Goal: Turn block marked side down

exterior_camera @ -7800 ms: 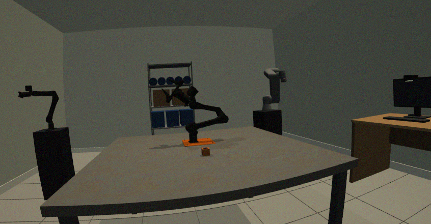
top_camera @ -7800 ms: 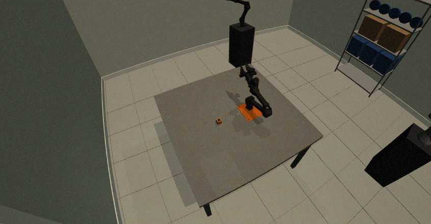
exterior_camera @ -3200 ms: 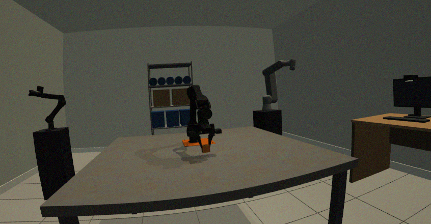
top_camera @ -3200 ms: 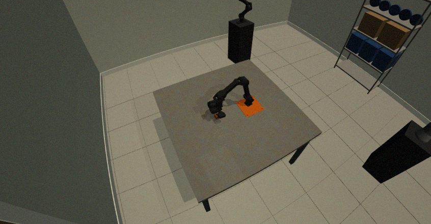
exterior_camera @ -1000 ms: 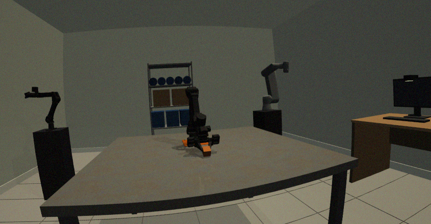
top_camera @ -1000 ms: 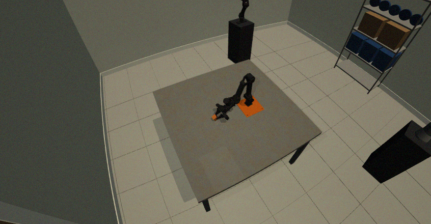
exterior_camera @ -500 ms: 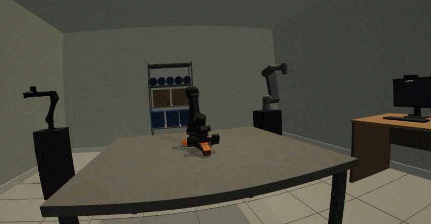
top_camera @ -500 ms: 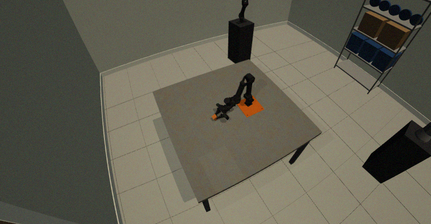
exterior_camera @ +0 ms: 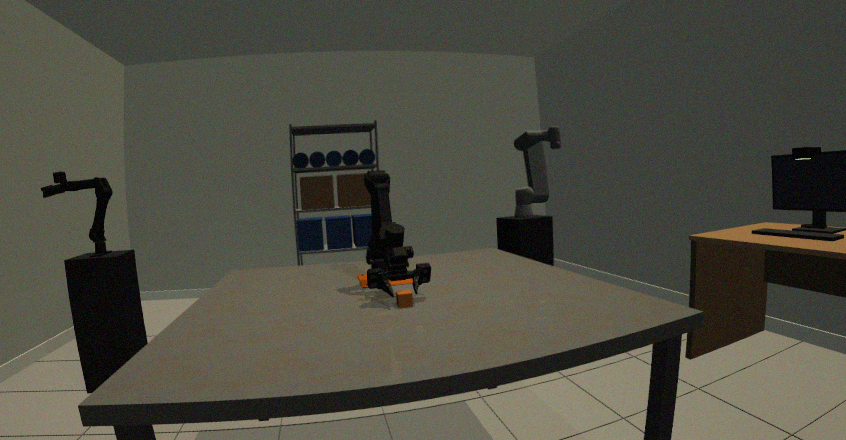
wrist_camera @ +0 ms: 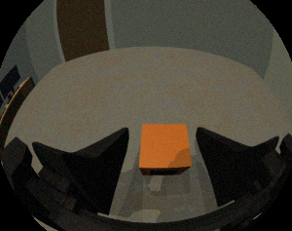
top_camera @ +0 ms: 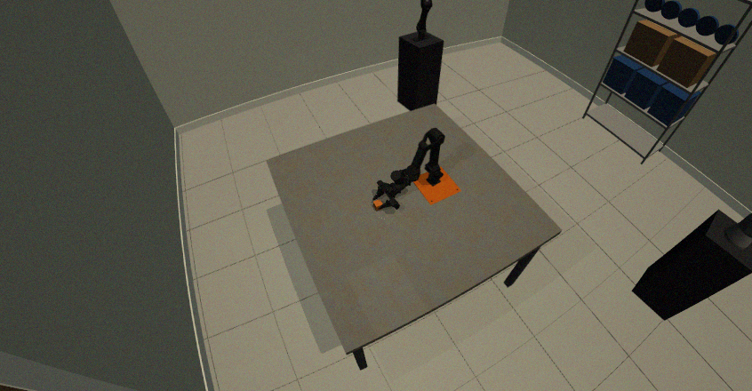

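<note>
Though spread apart in the hand (top_camera: 380, 203) (exterior_camera: 404, 293) (wrist_camera: 163, 130), not gripping the block (top_camera: 378, 204) (exterior_camera: 404, 299) (wrist_camera: 164, 145) on the worktop (top_camera: 420, 251) (exterior_camera: 354, 342) (wrist_camera: 153, 82), probably mid-turn: dark mark low on the near side. Next, likely regrip and tip mark-down, then release gently.

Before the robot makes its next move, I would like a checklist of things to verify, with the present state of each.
1. Gripper open: ok, its fingers stand apart.
2. Block free of both fingers: ok, a gap shows on each side in the wrist view.
3. Upper face of the block plain: ok, it is all orange.
4. Dark mark facing straight down: cannot tell; only a dark strip shows low on the near side.
5. Block flat on the table: cannot tell for sure.
</note>
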Controlling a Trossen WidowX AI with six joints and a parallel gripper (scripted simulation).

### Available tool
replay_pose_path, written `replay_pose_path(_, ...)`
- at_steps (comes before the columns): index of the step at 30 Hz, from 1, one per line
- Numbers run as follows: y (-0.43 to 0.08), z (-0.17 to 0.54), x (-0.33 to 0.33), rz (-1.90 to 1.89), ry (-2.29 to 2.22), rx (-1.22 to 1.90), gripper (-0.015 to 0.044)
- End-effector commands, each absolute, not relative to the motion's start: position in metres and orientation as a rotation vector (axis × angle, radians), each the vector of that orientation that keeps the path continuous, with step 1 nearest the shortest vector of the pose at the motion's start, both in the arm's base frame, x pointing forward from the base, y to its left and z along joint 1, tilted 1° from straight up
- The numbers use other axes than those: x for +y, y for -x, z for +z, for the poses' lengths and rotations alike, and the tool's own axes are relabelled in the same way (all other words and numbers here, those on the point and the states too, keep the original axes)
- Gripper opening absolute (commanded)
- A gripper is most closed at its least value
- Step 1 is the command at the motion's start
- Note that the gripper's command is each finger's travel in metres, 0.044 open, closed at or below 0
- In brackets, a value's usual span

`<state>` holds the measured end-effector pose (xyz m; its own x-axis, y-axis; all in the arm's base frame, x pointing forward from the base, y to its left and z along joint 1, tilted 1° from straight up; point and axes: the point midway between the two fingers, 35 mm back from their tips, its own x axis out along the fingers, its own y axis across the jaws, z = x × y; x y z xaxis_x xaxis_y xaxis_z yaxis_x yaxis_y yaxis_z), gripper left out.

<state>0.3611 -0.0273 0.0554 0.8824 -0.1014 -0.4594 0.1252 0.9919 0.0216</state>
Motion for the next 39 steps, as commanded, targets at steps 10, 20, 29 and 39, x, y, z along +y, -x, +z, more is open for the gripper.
replay_pose_path(10, -0.361, 0.055, -0.028, -0.122, -0.047, 0.475, 0.0440)
replay_pose_path(20, -0.361, 0.055, -0.028, -0.122, -0.047, 0.475, 0.0440)
replay_pose_path(29, -0.361, 0.055, -0.028, -0.122, -0.047, 0.475, 0.0440)
replay_pose_path(39, -0.374, 0.067, -0.027, -0.109, -0.041, 0.545, 0.0440)
